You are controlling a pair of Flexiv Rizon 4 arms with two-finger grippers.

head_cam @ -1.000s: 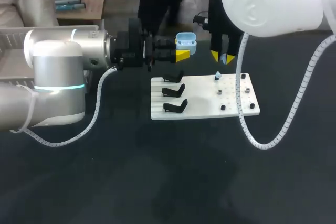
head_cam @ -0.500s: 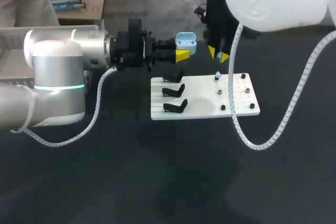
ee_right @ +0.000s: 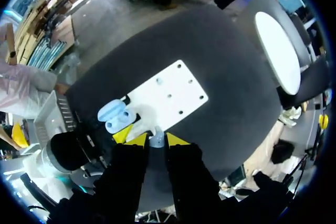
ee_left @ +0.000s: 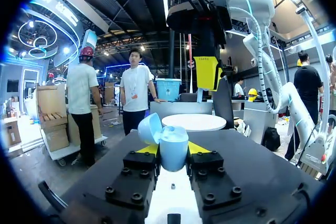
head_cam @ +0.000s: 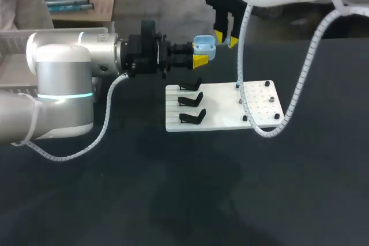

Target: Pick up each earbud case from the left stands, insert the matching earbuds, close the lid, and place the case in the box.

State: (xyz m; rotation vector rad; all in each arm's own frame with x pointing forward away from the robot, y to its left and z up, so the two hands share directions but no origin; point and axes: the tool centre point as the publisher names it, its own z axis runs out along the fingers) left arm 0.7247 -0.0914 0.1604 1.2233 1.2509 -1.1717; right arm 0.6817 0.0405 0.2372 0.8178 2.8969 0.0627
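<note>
Item under inspection: one earbud case, pale blue, rounded, with a smooth matt shell. Its lid stands open, hinged back to one side. The right wrist view looks down into it and shows two pale hollows in the body.

Location: the case is off the table, held in the air beyond the far left corner of the white board. The left gripper is clenched on the case body, one yellow tip on each flank.

The right gripper hangs just above and beside the open case. Its fingers stand close together, pinching one small pale blue earbud between the tips.

Count:
- Cases: one.
- Black stands: three, in a column at the board's left end, none carrying anything.
- Pegs: six positions in two columns of three at the board's right end. The right arm's coiled cable crosses the nearer column.
- Earbuds: one in the right gripper. A second pale blue piece sits on a far peg; it is too small to tell for certain.
</note>
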